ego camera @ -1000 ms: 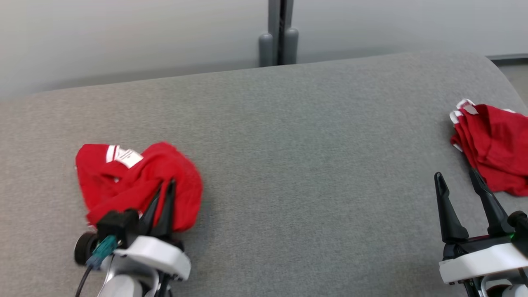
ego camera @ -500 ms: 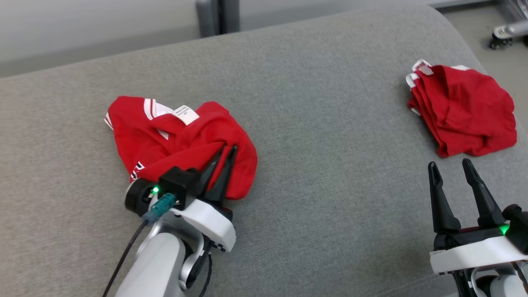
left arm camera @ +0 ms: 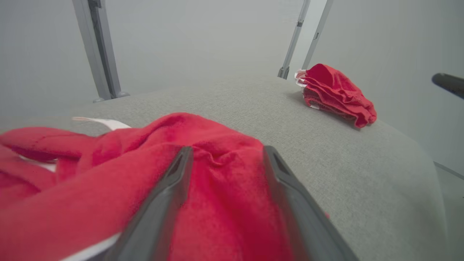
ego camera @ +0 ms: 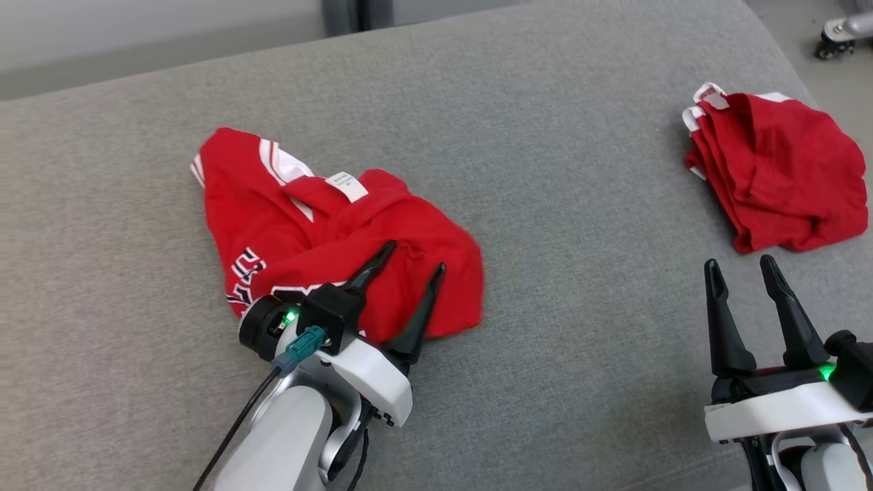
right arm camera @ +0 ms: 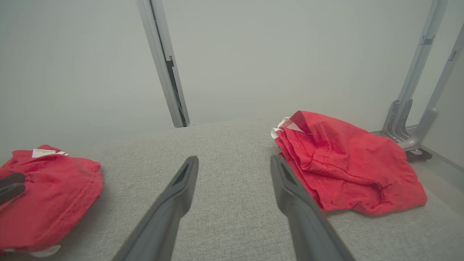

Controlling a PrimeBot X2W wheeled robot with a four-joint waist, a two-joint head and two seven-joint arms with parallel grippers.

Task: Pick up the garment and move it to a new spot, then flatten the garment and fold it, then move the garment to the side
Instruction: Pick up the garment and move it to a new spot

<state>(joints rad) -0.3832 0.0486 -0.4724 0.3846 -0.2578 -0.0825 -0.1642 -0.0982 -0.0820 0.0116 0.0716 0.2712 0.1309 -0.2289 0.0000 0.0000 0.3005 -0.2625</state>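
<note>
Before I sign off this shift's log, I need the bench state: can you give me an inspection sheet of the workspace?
Surface: grey fabric top, flat.
Job's things: crumpled red garment, white stripes and label showing, lying unfolded at the robot's left.
Clutter: second red garment, loosely folded, near the right edge.
Grippers: left gripper open, over the crumpled red garment with cloth between its fingers; right gripper open, above the surface, short of the second red garment.
Cables: dark cable with teal connector at the left wrist.
Surroundings: grey wall, metal post, a caster on the floor.
</note>
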